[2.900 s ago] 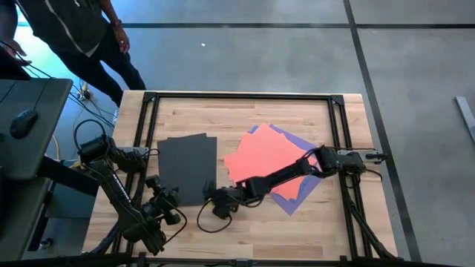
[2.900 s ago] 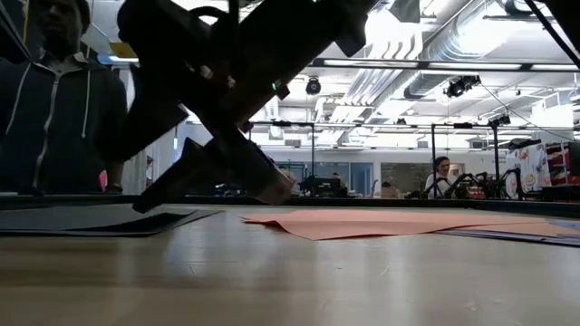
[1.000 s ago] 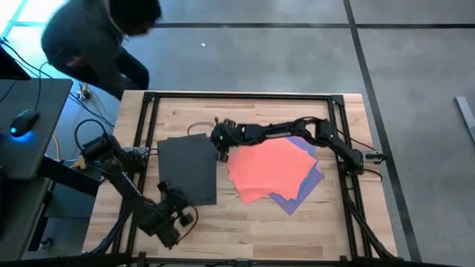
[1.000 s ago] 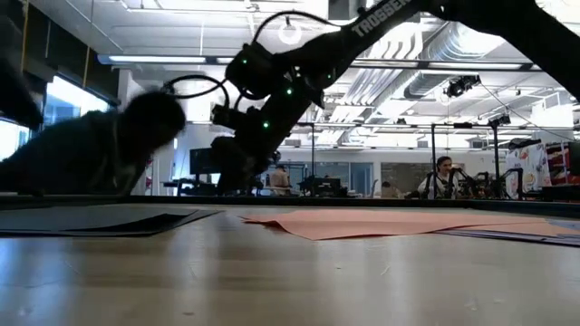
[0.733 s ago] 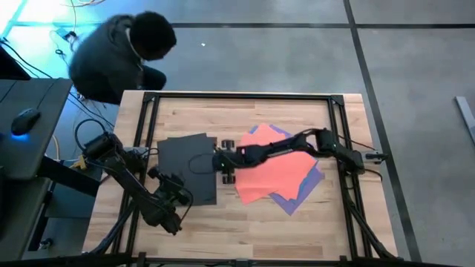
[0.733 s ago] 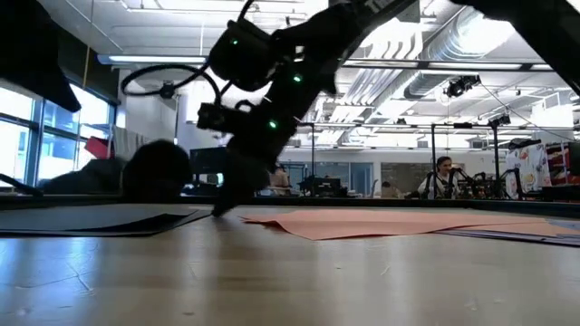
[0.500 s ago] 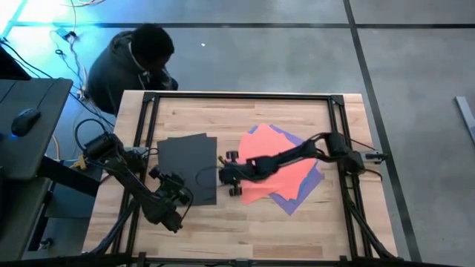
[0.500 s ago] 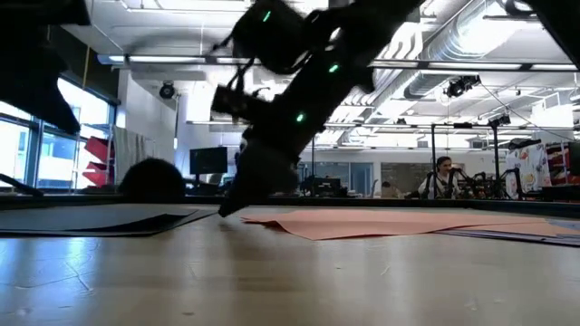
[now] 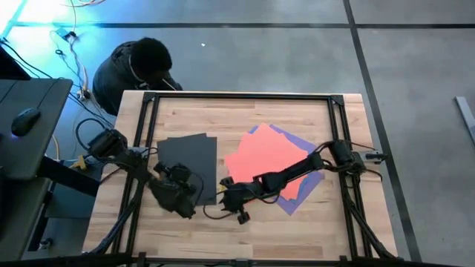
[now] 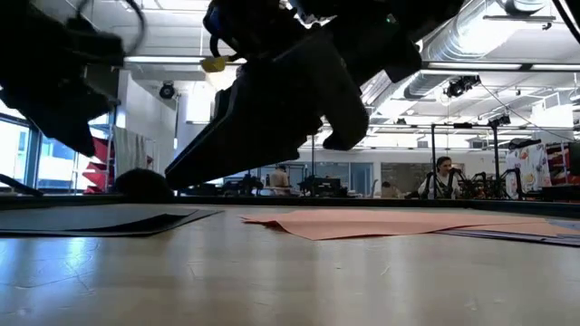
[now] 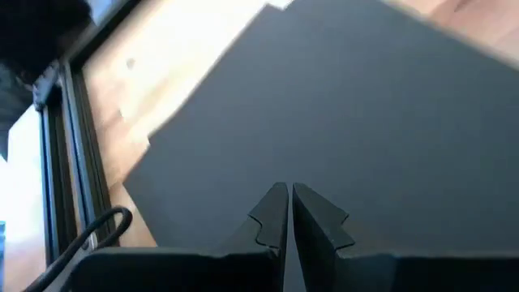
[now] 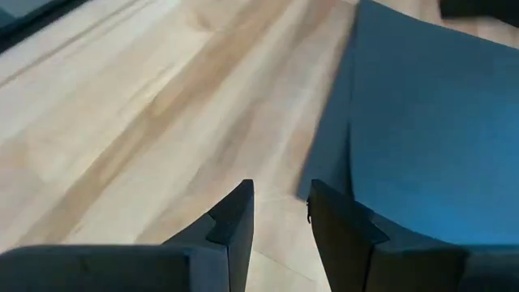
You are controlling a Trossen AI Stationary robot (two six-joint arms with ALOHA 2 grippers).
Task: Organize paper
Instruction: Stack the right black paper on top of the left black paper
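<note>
A dark grey sheet (image 9: 185,159) lies flat on the table's left half, and it fills the left wrist view (image 11: 365,122). My left gripper (image 9: 182,197), shut (image 11: 289,193), hovers over that sheet's near part. My right gripper (image 9: 223,194), open (image 12: 280,195), hangs above bare wood beside the dark stack's near right corner, where a sheet looks blue (image 12: 422,122). An orange-pink sheet (image 9: 263,156) lies on a purple sheet (image 9: 295,200) on the right half, under my right arm. Any further sheets are hidden.
A person (image 9: 137,70) crouches at the table's far left corner. A black frame (image 9: 237,96) runs around the tabletop. Cables trail by my left arm's base (image 9: 93,141). Bare wood (image 9: 282,230) shows along the near edge and the far edge.
My right gripper has swept from the dark sheet's far right corner toward the table's near edge, along the gap between the dark and orange-pink sheets, ending by the dark stack's near right corner. My left gripper has moved down from the near left onto the dark sheet's near part.
</note>
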